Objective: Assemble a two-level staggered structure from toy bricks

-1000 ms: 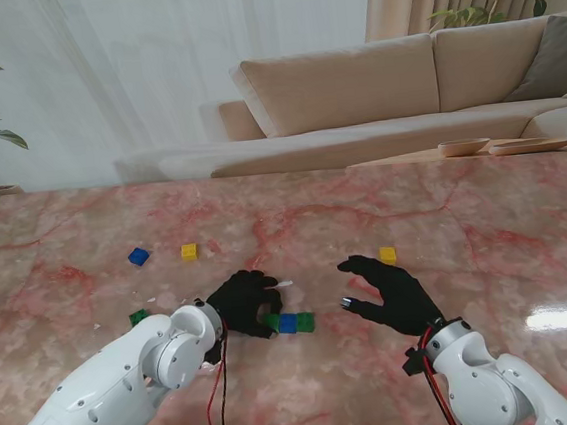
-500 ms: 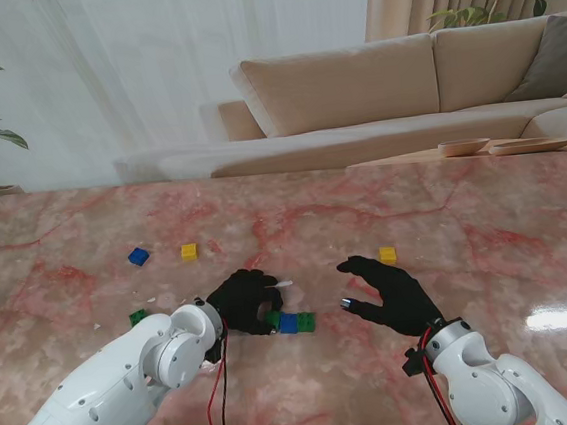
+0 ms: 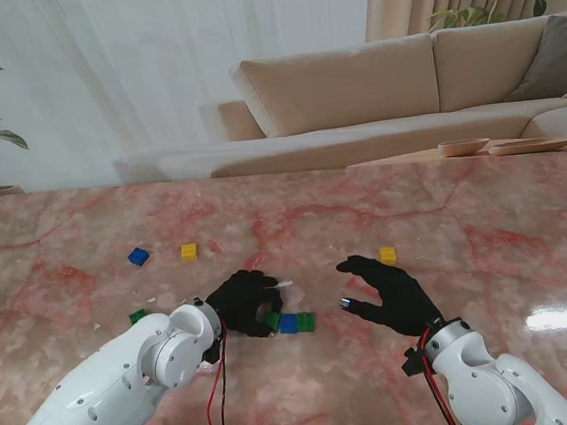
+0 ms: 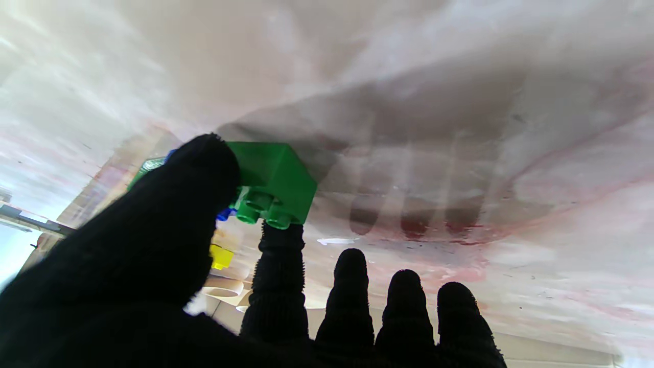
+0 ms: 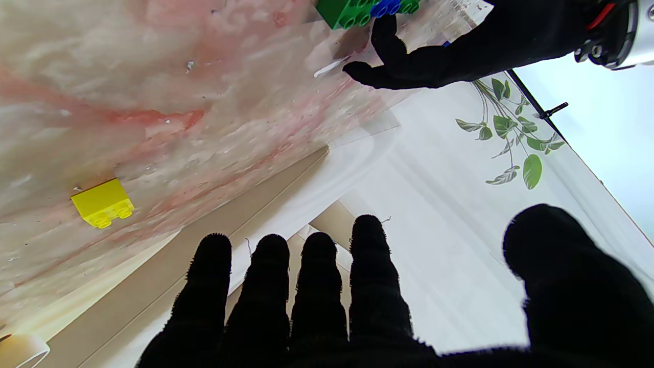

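Three bricks are being shown lying in a short row (image 3: 292, 322) on the marble table (image 3: 486, 223), green, blue, green, its long axis running left to right. At its left end, a green brick (image 4: 273, 179) is being pinched, studs up, between thumb and forefinger by the left hand (image 3: 244, 302). Right of the row and apart from it, the right hand (image 3: 392, 292) is being held spread, holding nothing. A yellow brick (image 3: 387, 255) is lying beyond the right hand.

left hand (image 3: 244, 299): fingers curled, pinching | right hand (image 3: 390, 293): fingers spread
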